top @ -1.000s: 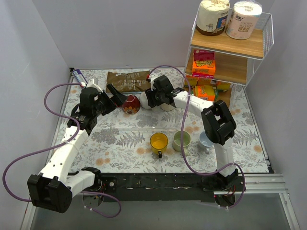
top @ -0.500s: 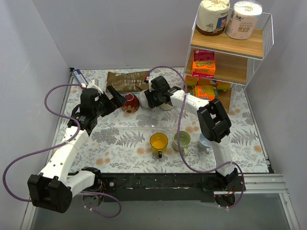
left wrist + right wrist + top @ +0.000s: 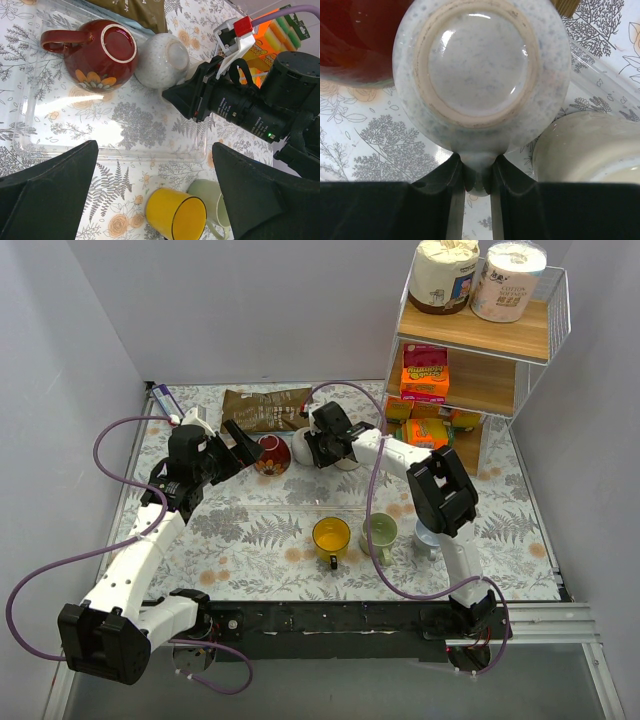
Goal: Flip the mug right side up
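Note:
A speckled white mug stands upside down, base up, on a clear tray; it also shows in the left wrist view and the top view. My right gripper is shut on its handle, low at the mug's near side; the gripper also shows in the top view. A dark red flowered mug stands upside down just left of the white one, touching or nearly so. My left gripper is open and empty, hovering above the tray, near the red mug in the top view.
A cream cup sits right of the held mug. A yellow mug, a pale green mug and a light blue cup stand upright in front. A brown packet lies behind. A wire shelf stands at the back right.
My right gripper has moved down a little, at the white mug. The left arm has hardly moved.

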Controlling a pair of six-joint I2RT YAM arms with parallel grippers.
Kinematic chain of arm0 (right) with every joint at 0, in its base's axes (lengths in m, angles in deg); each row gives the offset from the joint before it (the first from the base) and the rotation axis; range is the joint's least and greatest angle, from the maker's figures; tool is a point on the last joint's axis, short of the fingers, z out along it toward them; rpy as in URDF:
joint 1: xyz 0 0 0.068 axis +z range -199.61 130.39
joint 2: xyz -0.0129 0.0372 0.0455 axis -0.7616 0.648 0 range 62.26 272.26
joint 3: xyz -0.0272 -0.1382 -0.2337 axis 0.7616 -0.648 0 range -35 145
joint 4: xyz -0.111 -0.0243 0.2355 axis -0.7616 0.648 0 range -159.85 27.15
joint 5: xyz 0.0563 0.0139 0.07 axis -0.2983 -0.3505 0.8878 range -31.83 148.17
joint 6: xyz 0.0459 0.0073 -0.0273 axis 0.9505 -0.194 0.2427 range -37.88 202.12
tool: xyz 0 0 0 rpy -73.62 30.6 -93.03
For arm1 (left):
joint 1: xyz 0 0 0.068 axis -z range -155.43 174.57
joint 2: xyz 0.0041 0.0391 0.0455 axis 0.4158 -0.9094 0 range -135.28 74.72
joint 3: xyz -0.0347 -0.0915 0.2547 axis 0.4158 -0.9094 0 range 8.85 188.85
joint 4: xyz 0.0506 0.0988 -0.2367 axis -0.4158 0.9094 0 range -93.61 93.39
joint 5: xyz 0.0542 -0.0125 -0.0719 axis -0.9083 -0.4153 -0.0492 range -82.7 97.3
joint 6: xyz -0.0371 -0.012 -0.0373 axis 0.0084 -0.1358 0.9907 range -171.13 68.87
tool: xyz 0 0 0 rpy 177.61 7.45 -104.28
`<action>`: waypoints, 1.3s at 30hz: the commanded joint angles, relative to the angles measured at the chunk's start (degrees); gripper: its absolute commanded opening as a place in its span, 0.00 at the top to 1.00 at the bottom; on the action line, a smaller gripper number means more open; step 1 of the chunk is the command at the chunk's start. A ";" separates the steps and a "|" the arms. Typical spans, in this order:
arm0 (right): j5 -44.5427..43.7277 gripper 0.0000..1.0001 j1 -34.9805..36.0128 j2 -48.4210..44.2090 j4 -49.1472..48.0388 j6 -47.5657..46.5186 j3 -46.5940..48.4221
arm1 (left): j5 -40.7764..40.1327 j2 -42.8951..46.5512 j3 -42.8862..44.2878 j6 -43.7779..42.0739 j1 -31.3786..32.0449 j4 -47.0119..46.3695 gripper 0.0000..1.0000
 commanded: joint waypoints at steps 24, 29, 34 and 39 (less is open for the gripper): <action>27.04 0.99 -0.29 -38.78 -23.94 28.90 -22.32 | 35.63 12.80 -18.24 9.31 -0.21 -29.86 0.02; 30.65 0.99 -0.29 -43.27 -35.21 39.64 -29.53 | 37.84 13.69 -23.60 16.80 0.41 -47.51 0.05; 31.09 0.99 0.68 -46.96 -44.34 47.65 -33.40 | 38.45 11.32 -26.34 22.95 1.81 -58.96 0.15; 30.57 0.99 2.34 -48.64 -49.63 52.65 -36.39 | 36.79 7.46 -26.08 23.93 6.46 -64.25 0.24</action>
